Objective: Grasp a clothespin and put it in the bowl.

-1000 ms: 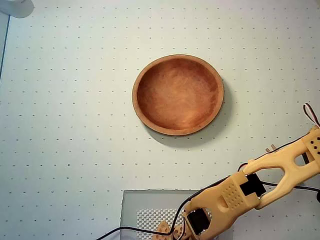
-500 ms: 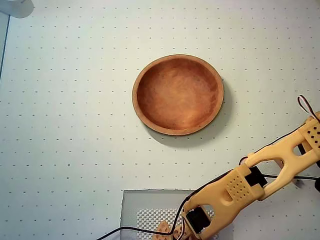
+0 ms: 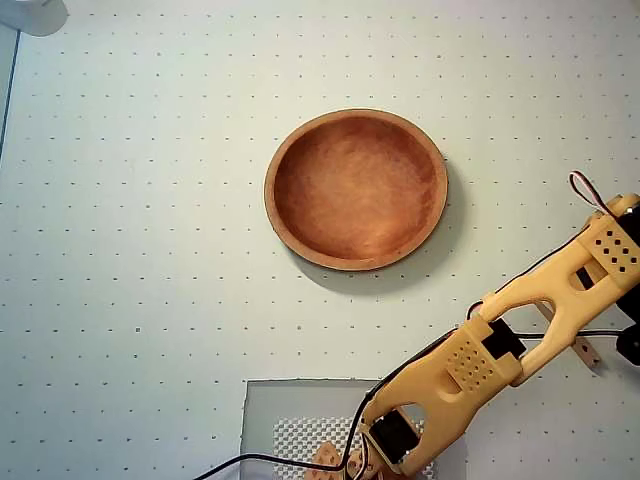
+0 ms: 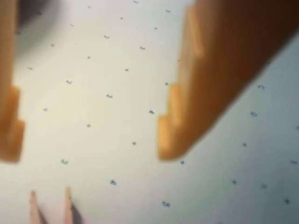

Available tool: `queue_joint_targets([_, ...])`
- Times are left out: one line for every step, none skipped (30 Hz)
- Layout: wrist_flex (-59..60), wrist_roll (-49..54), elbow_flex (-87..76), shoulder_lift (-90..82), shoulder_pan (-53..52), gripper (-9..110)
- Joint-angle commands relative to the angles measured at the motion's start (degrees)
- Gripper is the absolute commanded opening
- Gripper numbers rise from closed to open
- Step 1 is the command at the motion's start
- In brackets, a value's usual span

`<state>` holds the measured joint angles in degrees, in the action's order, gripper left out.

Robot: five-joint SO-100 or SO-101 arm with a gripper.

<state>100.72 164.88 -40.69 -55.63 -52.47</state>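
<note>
Hand (image 4: 88, 142) spread wide apart in the wrist view, nothing between its blurred orange fingers (image 4: 196, 112), only dotted tabletop (image 4: 107, 70). Two pale prong tips of the clothespin (image 4: 50, 205) poking up at the lower edge, just short of the fingers. Overhead: clothespin (image 3: 583, 350) partly hidden under the arm (image 3: 520, 335) near the right edge, well apart from the empty bowl (image 3: 356, 189).
</note>
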Motion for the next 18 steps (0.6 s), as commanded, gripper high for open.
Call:
queue_joint_targets([1.7,4.1,-1.0,-3.0,0.4,19])
queue_joint_targets([1.7,4.1,-2.5,-3.2,0.7,19])
queue_joint_targets([1.7,4.1,-3.7,-3.5,0.9,19])
queue_joint_targets([1.7,4.1,-4.6,-4.0,1.1,19])
queue_joint_targets([1.7,4.1,-5.4,-4.5,1.2,19])
queue_joint_targets([1.6,4.1,-6.2,-4.9,1.5,19])
queue_joint_targets([1.6,4.1,-7.3,-5.4,1.7,19])
queue_joint_targets([1.6,4.1,-8.2,-5.6,1.7,19])
queue_joint_targets([1.6,4.1,-9.0,-5.6,1.8,19])
queue_joint_targets([1.6,4.1,-9.7,-5.7,1.8,19])
queue_joint_targets([1.6,4.1,-10.5,-5.7,1.8,19])
queue_joint_targets([1.6,4.1,-11.0,-5.7,1.8,19])
queue_joint_targets([1.6,4.1,-11.5,-5.7,1.8,19])
queue_joint_targets([1.6,4.1,-12.0,-5.7,1.8,19])
queue_joint_targets([1.6,4.1,-12.3,-5.7,1.8,19])
queue_joint_targets([1.5,4.1,-12.6,-5.7,1.8,19])
queue_joint_targets([1.4,4.1,-12.7,-5.5,1.8,19])
queue_joint_targets([1.1,4.1,-12.9,-5.4,1.6,19])
